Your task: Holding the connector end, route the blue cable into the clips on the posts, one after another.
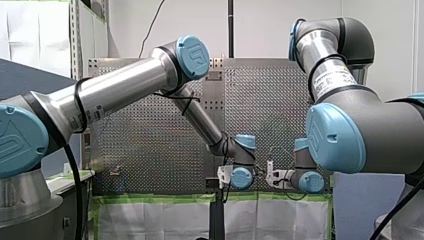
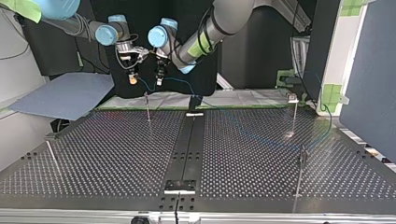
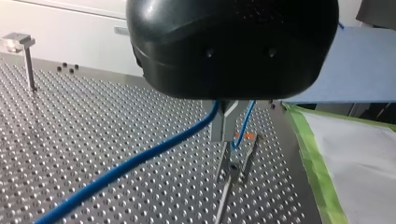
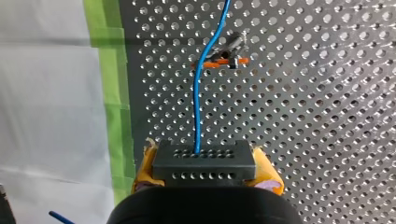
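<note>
In the front view my left gripper [image 1: 223,177] and my right gripper [image 1: 271,176] hang near each other by the taped edge of the table [image 1: 150,140]; their fingers are too small here to read, and we cannot make out what they carry. In the top view the blue cable [image 2: 180,80] sags in a short loop between the two grippers, just above a post [image 2: 147,108], then trails off toward another post [image 2: 295,114], where it fades against the perforations; we judge that a slack loop like this could catch on the post's side rather than drop into its top, and that pulling the grippers apart to tighten it could drag the cable through the grasp. In the left wrist view the metal fingers [image 3: 223,126] are pressed together on the cable, which runs down toward the clip [image 3: 240,161]; the gripper's black body hides the upper part of the grasp, and we cannot tell whether the cable sits in the clip or only beside it. In the right wrist view the yellow pads [image 4: 268,175] pinch the black connector [image 4: 204,161], and the cable leaves it and crosses over the clip; a sideways offset on the way down would lay it past the clip's mouth, and tension could twist the connector in the pads; how deep the pads reach is hidden.
</note>
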Available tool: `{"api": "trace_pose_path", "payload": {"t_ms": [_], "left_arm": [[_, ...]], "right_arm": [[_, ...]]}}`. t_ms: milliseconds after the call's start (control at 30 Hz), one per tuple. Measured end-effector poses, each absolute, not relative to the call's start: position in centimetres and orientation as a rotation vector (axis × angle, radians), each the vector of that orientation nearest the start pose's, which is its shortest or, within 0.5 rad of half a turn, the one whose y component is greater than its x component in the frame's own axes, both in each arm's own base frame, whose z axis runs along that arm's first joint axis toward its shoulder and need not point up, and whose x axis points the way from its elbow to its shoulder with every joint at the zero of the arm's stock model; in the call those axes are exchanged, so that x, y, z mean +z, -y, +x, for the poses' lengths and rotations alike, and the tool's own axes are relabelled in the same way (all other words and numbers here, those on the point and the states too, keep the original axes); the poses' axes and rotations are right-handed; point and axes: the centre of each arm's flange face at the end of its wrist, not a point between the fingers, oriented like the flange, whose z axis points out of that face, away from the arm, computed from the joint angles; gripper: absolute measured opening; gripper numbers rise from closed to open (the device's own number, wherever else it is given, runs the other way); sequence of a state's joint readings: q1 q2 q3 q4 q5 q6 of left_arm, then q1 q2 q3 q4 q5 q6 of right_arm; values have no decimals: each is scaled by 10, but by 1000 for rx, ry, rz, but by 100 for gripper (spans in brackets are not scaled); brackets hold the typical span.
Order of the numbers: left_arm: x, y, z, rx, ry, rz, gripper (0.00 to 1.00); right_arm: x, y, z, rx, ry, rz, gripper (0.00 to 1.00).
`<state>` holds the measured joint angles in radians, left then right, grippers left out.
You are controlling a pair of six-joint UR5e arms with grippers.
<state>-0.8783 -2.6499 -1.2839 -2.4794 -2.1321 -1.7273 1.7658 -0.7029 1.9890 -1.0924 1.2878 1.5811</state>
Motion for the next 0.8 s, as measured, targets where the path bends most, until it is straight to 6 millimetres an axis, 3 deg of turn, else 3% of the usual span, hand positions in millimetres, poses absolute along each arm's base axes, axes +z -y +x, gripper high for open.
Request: {"api": "trace_pose_path", "payload": {"t_ms": [167,400,800], "left_arm": [[-25,620,391,-310,-1675,187,0],[-48,631,386,-278,-1704,186,0],[-35,640,406,-270,-1662,113,0]], "right_arm": [[-54,472,258,1482,1092,1689,0],[-54,474,258,1486,1087,1686,0],[-54,484,244,1455,1108,1645,0]]}}
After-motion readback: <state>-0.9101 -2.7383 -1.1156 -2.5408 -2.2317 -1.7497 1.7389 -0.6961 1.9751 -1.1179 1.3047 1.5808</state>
